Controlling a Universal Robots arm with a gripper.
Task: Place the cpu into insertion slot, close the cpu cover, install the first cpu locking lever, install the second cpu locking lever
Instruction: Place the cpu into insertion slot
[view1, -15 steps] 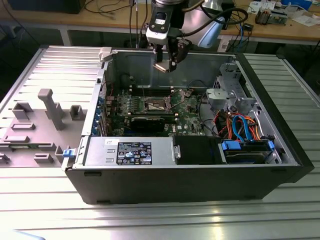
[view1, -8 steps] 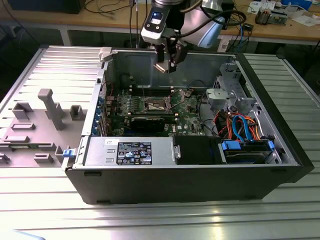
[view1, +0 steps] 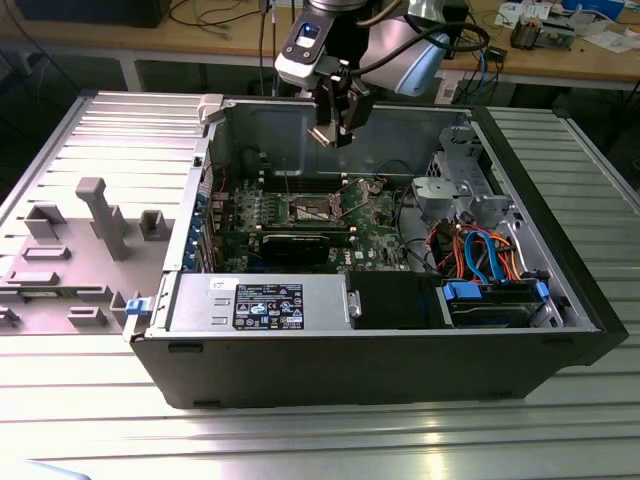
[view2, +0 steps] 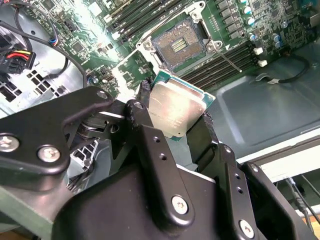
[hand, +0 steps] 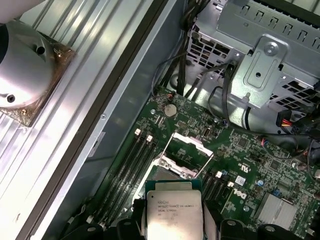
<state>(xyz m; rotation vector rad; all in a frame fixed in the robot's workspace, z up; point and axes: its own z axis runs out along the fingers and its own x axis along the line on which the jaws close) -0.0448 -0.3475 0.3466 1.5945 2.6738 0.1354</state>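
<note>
Nearest first: the gripper is clamped on the cpu. Its black fingers pinch two opposite edges, and the dull metal top faces both wrist cameras. I read that edge grip as deliberate. It leaves the underside free to meet the socket and keeps the fingers off the flat faces. The chip touches nothing but the fingers and hangs in the air. In the exterior view the gripper sits high, about level with the open computer case's upper rim and well above the green circuit board. Below and just ahead of the fingertips lies the insertion slot, dark centre bared and silver rim clear, so it stands ready but unfilled. Past the chip in the first wrist view, a silver frame that I take for the cpu cover looks swung up off the slot, though I cannot judge its exact angle. A thin locking lever juts out free beside the slot, unlatched as far as I can judge, which is why the cover can stand open. So the placing is not yet done. Farther out, long memory slots flank the socket. A grey drive cage with trailing cables sits off to one side of the gripper.
</note>
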